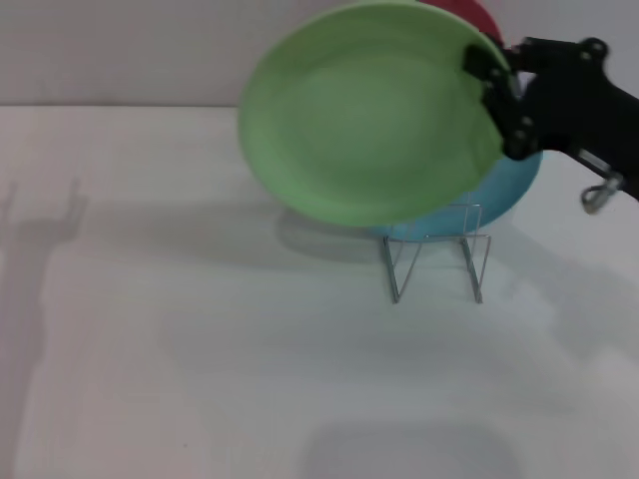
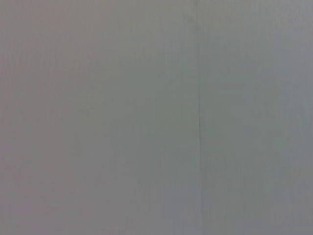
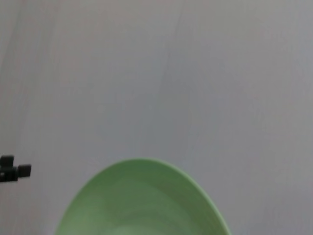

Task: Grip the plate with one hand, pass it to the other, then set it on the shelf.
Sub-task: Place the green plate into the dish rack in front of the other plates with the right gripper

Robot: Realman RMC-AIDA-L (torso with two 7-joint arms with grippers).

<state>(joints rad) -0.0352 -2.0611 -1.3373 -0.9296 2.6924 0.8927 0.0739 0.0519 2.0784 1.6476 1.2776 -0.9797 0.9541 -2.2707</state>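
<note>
The light green plate (image 1: 369, 115) is held in the air, tilted, above the table at the back right. My right gripper (image 1: 499, 95) is shut on its right rim, the black arm reaching in from the right. The plate also shows in the right wrist view (image 3: 142, 200). The silver wire shelf (image 1: 436, 261) stands on the table just below and behind the plate, partly hidden by it. My left gripper is out of the head view; a small black part (image 3: 13, 171) shows far off in the right wrist view. The left wrist view shows only a blank grey surface.
A turquoise plate (image 1: 504, 195) rests in the shelf behind the green plate. A red plate's edge (image 1: 469, 15) shows behind at the top. The white table (image 1: 200, 349) spreads to the front and left.
</note>
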